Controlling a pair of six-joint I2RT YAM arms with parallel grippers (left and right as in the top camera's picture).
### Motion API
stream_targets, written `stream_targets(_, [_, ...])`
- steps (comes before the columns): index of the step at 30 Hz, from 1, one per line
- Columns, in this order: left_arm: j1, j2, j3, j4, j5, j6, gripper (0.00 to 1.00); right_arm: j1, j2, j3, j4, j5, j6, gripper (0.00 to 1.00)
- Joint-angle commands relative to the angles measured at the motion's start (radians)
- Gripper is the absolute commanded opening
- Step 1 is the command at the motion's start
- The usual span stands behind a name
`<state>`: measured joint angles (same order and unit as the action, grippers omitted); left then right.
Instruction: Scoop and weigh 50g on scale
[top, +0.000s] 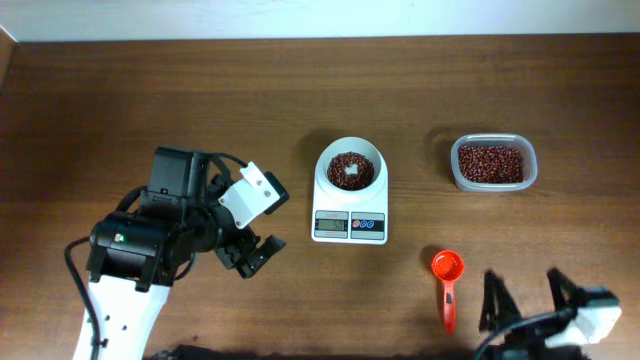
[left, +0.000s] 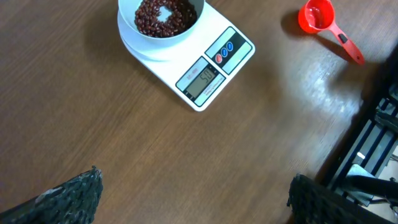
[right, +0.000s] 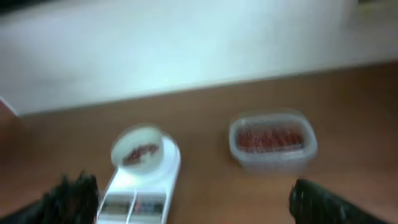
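A loose heap of small dark red-brown beans lay in the round white bowl on top of the small white digital kitchen scale, with a pale patch of bowl showing through the middle of the heap. On the front of the scale, the grey display was lit. From the left wrist view its digits looked like fifty, though they were too small to be sure.

To the right of the scale, well apart from it, stood the clear rectangular plastic tub, holding more of the same beans. The orange-red plastic measuring scoop lay on the brown wooden table in front of the scale and to its right. Its cup looked empty and no finger touched it.

The left gripper hung to the left of the scale and nearer the front edge, its fingers spread wide and holding nothing. The right gripper was further right than the scoop, close to the front edge, and also gaped empty.

Scooping appeared finished and the weighing step looked complete or nearly so. The next move probably called for the right gripper to take up the scoop handle again.
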<state>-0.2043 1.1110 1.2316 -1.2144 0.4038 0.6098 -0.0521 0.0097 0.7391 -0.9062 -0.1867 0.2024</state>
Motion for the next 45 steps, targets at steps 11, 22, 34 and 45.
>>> stream_targets(11, [0.004,0.002,0.012,0.001,-0.001,0.016,0.99,0.026,-0.004,-0.448,0.569,-0.005,0.068,0.99])
stream_targets(22, [0.004,0.002,0.012,0.001,-0.001,0.016,0.99,0.026,-0.005,-0.608,0.779,0.005,0.068,0.99])
stream_targets(34, [0.005,0.002,0.012,0.001,-0.001,0.016,0.99,0.026,-0.006,-0.734,0.907,0.119,0.06,0.99])
stream_targets(45, [0.004,0.002,0.012,0.001,0.0,0.016,0.99,0.026,-0.006,-0.734,0.824,0.184,-0.147,0.99])
